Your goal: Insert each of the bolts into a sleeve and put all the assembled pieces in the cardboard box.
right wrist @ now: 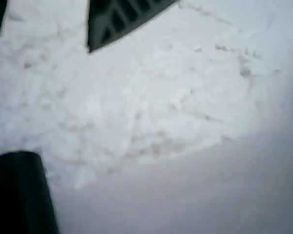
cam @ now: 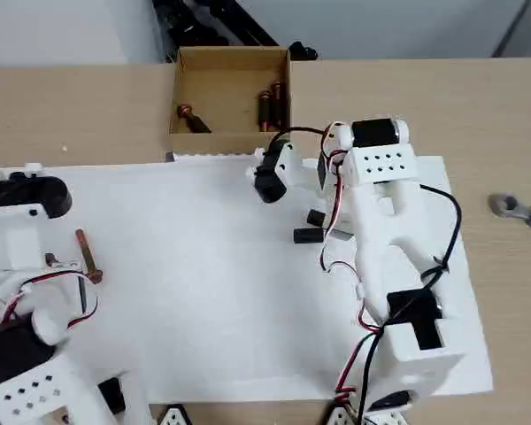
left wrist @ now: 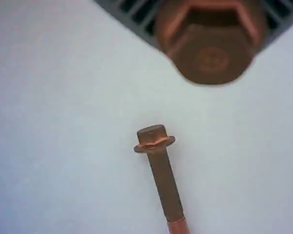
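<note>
A copper bolt (cam: 87, 255) lies on the white foam sheet (cam: 203, 292) at the left; the left wrist view shows this lying bolt (left wrist: 160, 175) from straight above. My left gripper (cam: 50, 262) hovers beside it, shut on a second bolt whose head (left wrist: 210, 46) sits close up against the dark jaw. Two black sleeves (cam: 308, 235) lie by my right gripper (right wrist: 44, 14), which hangs low over the sheet. Its dark fingers (right wrist: 122, 19) stand apart with nothing between them, and one sleeve (right wrist: 19, 195) shows nearby. The cardboard box (cam: 173, 97) at the back holds assembled pieces (cam: 270, 106).
A metal tool (cam: 518, 210) lies on the bare wooden table at the far right. The right arm's body (cam: 398, 266) covers the sheet's right side. The box stands just beyond the sheet's far edge. The sheet's middle is open.
</note>
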Motion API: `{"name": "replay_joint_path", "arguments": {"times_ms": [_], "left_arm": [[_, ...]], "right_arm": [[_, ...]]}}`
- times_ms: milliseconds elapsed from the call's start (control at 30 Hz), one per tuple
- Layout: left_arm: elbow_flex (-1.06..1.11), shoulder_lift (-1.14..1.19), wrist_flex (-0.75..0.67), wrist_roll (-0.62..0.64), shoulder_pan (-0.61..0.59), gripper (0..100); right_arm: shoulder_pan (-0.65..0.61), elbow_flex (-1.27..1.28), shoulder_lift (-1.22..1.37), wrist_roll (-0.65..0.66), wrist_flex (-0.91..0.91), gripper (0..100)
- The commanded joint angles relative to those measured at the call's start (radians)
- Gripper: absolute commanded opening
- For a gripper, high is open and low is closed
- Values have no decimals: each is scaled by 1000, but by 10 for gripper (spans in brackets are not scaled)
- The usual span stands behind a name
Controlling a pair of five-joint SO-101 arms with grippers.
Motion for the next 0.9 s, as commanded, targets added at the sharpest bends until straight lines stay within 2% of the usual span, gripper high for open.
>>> {"name": "replay_joint_path", "arguments": {"times_ms": [0, 133, 500, 867], "left_arm": [[-10, -15, 3, -6, 0, 6], [-10, -15, 3, -6, 0, 6], [-10, -9, 3, -6, 0, 6], [-10, -9, 3, -6, 0, 6]], "right_arm": [[8, -44, -8, 34, 1, 154], [8, -44, -7, 64, -1, 233], [7, -43, 59, 55, -50, 231], [-19, -43, 107, -57, -170, 231]]}}
